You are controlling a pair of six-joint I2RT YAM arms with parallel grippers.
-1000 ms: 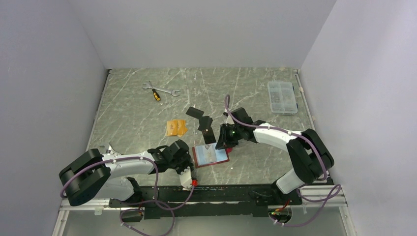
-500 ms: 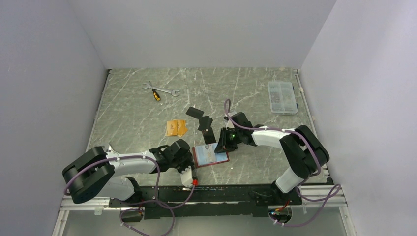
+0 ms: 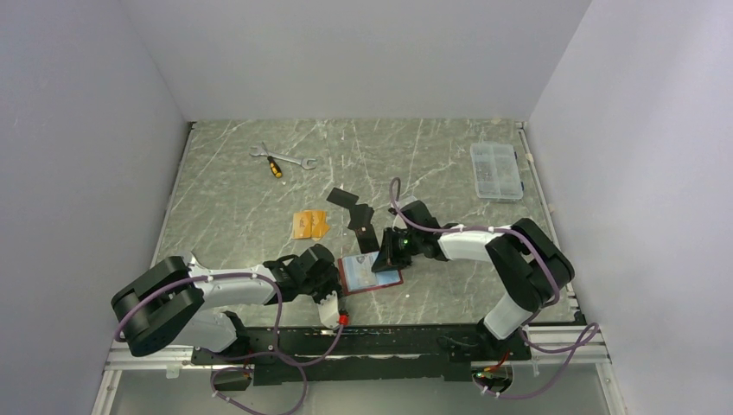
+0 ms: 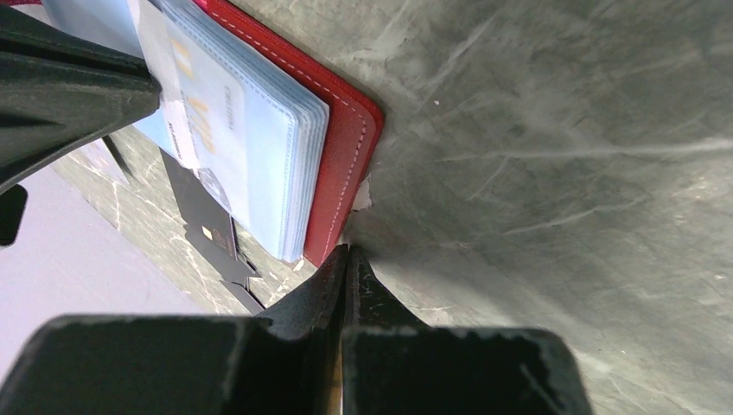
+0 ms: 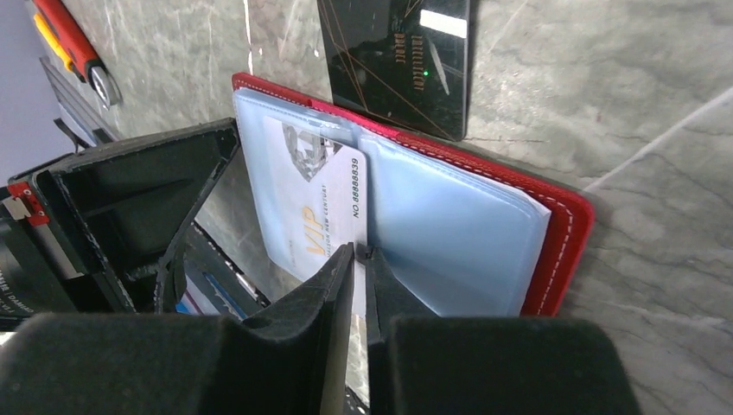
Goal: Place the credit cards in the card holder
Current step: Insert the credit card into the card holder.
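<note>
The card holder lies open near the table's front edge, red cover down and clear sleeves up. A silver-grey credit card marked VIP sits partly inside the left sleeve. My right gripper is shut to a thin slit, its tips at that card's near edge beside the sleeve fold. My left gripper is shut and empty, tips on the table against the holder's red cover. A black card lies touching the holder's far edge. More black cards and orange cards lie farther back.
A wrench and a screwdriver lie at the back left. A clear compartment box stands at the back right. A red-handled tool lies by the left arm at the front left.
My right gripper has slid a little left and nearer over the holder, and its jaws have narrowed. The left arm has stayed where it was.
</note>
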